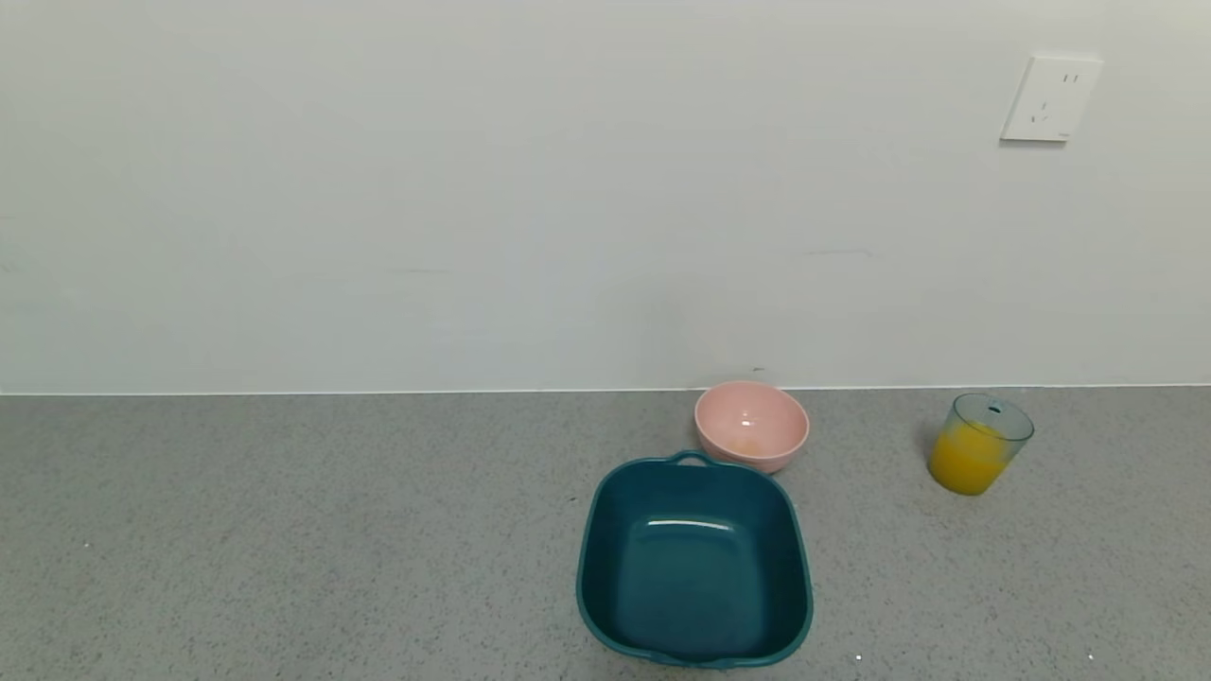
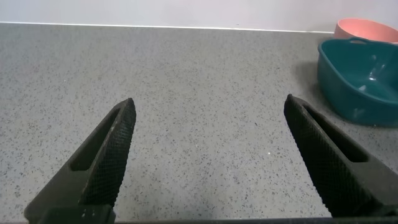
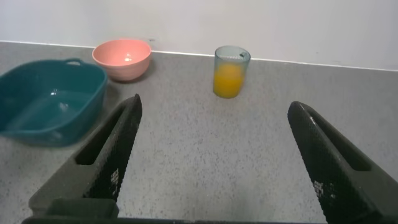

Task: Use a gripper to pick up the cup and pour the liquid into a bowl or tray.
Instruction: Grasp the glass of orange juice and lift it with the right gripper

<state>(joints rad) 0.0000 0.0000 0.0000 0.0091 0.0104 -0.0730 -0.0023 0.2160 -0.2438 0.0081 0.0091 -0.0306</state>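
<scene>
The cup [image 1: 982, 456], a translucent blue-green tumbler about half full of yellow-orange liquid [image 1: 965, 461], stands upright at the back right of the grey counter. It also shows in the right wrist view [image 3: 231, 71]. The dark teal basin [image 1: 605, 577] sits at the front centre, empty. It shows in the right wrist view [image 3: 93, 78] and the left wrist view [image 2: 329, 74]. My right gripper [image 3: 213, 106] is open and empty, well short of the cup. My left gripper [image 2: 208, 102] is open and empty over bare counter, left of the basin. Neither gripper shows in the head view.
A round pink bowl [image 1: 751, 425] stands just behind the basin, nearly touching its handle, with a faint orange trace inside. A white wall runs close behind the counter, with a socket [image 1: 1050, 98] at upper right. Bare grey counter [image 1: 284, 530] spreads to the left.
</scene>
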